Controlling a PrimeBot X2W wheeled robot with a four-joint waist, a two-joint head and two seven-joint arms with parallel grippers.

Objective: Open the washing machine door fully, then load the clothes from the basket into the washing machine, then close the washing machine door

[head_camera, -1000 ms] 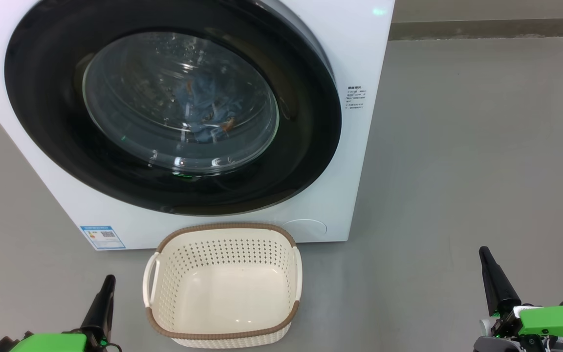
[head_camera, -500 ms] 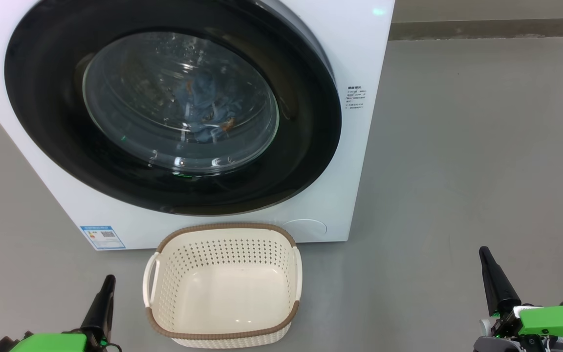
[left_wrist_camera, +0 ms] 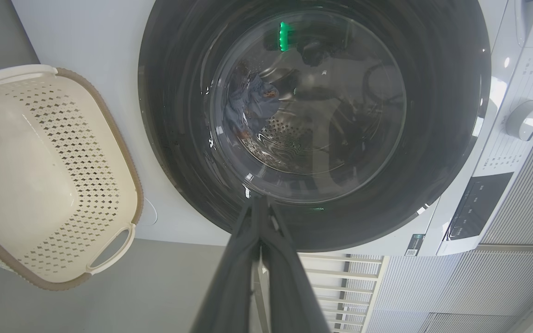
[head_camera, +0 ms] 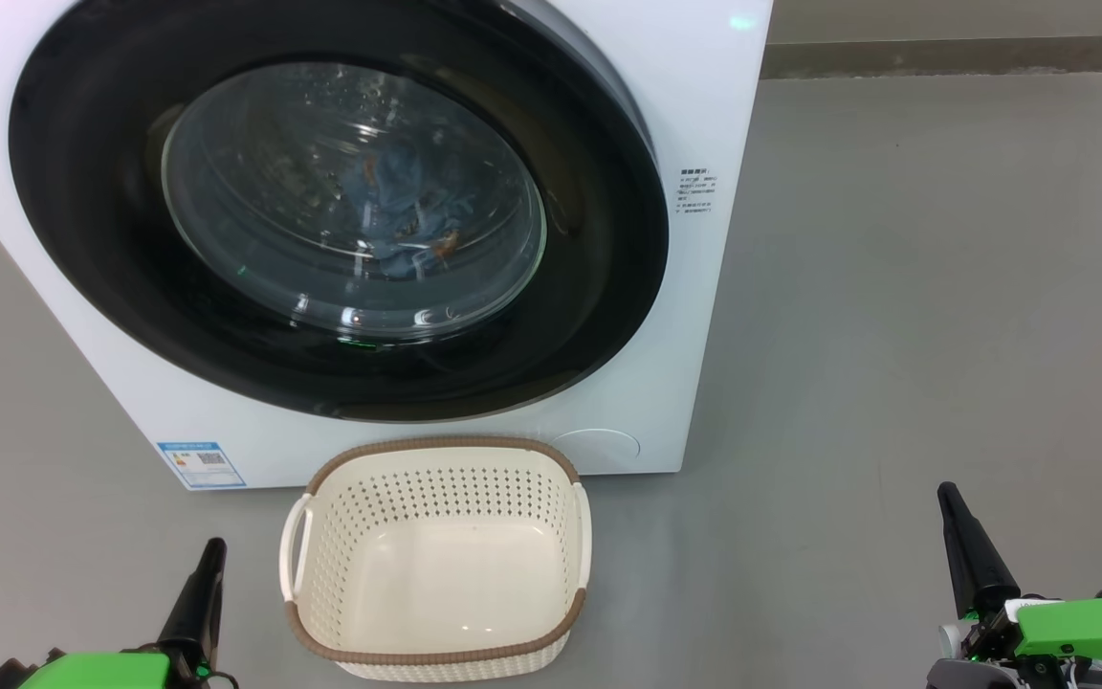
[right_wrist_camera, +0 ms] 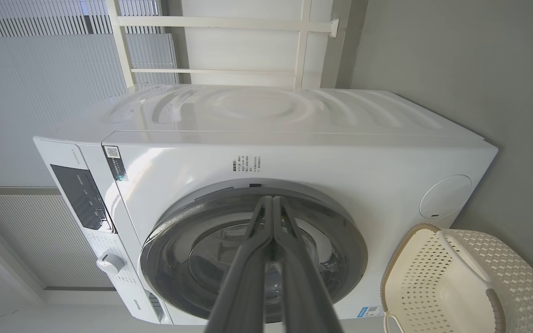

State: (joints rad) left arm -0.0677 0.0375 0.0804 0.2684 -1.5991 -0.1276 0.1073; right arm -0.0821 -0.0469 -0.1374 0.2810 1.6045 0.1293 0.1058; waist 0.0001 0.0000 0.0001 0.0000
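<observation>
Idling pinched closed and unladen, left gripper (head_camera: 210, 557) and right gripper (head_camera: 951, 507) flank cream perforated plastic basket (head_camera: 441, 445): blue printed clothes (head_camera: 407, 215) sit behind closed black-rimmed glass door (head_camera: 82, 191), job apparently done.

**Grey floor (head_camera: 895, 287) bearing washing machine (head_camera: 704, 115) and basket (head_camera: 441, 443)**

The smooth floor is spread beneath and ahead of both pairs of fingers. The washing machine is stood on it beyond the fingertips of the left gripper (head_camera: 215, 545), well apart from them. The basket is set upright on the floor between the left gripper and the right gripper (head_camera: 945, 490), nearer the left fingers and just beside the machine's front; contact cannot be told. Bare floor is seen beyond the right fingers.
</observation>
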